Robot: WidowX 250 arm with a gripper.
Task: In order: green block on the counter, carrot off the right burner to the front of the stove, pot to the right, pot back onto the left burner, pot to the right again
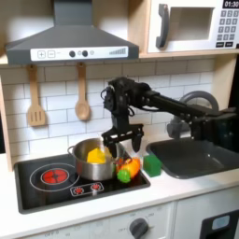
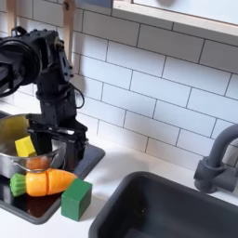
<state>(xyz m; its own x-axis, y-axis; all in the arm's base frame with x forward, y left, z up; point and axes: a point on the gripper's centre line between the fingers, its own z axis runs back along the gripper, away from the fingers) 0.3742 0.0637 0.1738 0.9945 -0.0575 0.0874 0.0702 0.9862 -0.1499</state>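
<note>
The steel pot (image 1: 89,161) (image 2: 11,156) stands on the black stove (image 1: 37,191) (image 2: 42,212), to the right of the bare red left burner (image 1: 53,175), with a yellow toy food piece (image 1: 96,156) (image 2: 25,146) inside. The orange carrot (image 1: 131,168) (image 2: 48,182) lies on the stove just in front-right of the pot. The green block (image 1: 151,164) (image 2: 76,198) sits beside the carrot at the stove's right edge, on the off-white counter (image 1: 177,187) (image 2: 116,172). My gripper (image 1: 123,142) (image 2: 58,144) hangs open just above the carrot and the pot's rim, holding nothing.
A dark sink (image 1: 201,154) (image 2: 163,209) with a grey faucet (image 1: 191,105) (image 2: 216,163) lies to the right in both exterior views. A spatula (image 1: 36,98) and a wooden spoon (image 1: 82,93) hang on the tiled wall. Range hood (image 1: 70,37) and microwave (image 1: 191,26) are overhead.
</note>
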